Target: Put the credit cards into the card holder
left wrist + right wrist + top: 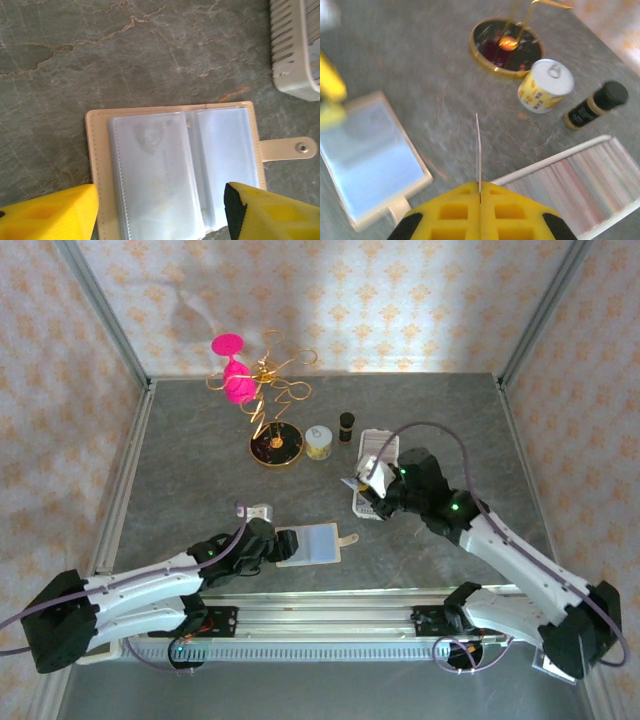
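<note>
The card holder (pixel 315 543) lies open on the grey table, a cream-beige wallet with clear sleeves and a snap tab (pixel 295 148) pointing right. My left gripper (pixel 277 545) hovers over its left edge, open, with the yellow fingers (pixel 55 215) standing either side of the card holder (pixel 175 165) and nothing gripped. A faint emblem shows through the left sleeve. My right gripper (pixel 372 480) is raised above the table to the right, shut on a credit card (pixel 478 150) seen edge-on as a thin white line sticking out of the jaws. The card holder (pixel 370 155) lies to its left.
A long white plastic basket (pixel 372 472) with slotted sides (pixel 580 185) lies under my right gripper. Behind stand a yellow can (pixel 319 442), a small dark bottle (pixel 346 426) and a gold wire stand (pixel 275 445) holding a pink glass. Metal rails edge the table.
</note>
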### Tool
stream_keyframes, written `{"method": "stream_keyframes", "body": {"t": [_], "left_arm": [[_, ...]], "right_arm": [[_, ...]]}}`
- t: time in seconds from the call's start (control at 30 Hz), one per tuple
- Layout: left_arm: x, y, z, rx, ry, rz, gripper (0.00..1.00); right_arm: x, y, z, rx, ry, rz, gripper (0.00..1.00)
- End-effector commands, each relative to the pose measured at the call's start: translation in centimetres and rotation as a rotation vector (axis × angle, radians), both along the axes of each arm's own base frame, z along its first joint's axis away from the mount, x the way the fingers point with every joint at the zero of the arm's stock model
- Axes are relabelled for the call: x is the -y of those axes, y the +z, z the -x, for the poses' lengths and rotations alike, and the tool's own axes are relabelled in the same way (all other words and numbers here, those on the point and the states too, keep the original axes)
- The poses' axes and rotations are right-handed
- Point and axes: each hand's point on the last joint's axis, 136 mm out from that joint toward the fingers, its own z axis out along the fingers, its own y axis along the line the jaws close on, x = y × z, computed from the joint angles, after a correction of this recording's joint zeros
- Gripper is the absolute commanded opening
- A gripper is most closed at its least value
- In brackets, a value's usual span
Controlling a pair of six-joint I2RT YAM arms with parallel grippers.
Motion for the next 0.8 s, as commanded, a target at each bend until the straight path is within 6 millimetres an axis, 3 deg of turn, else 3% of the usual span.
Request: {"method": "stream_keyframes", "body": {"t": [0.0, 0.2, 0.33, 0.57, 0.77], "left_arm": [[-1.0, -0.3, -0.3, -0.015, 0.007, -0.104, 0.68], [-1.2, -1.0, -0.6, -0.049, 0.001, -0.189, 0.68], [-0.2, -1.3, -0.6, -0.072, -0.031, -0.175, 0.62], [0.0, -2.1, -0.6, -0.093, -0.037, -0.193, 0.59], [0.0, -2.4, -0.5, -0.102, -0.042, -0.199, 0.53]], "right_arm": [[0.2, 2.6, -1.3, -0.185, -0.288, -0.396, 0.0], [-3.0, 0.4, 1.2, -0.617, -0.285, -0.675, 0.0], [-4.0, -2.4, 2.5, -0.799, -0.343, -0.789, 0.0], [-5.3, -7.6, 4.1, -0.911, -0.448, -0.702, 0.0], [-6.3, -9.3, 4.0, -0.934, -0.472, -0.691, 0.0]]}}
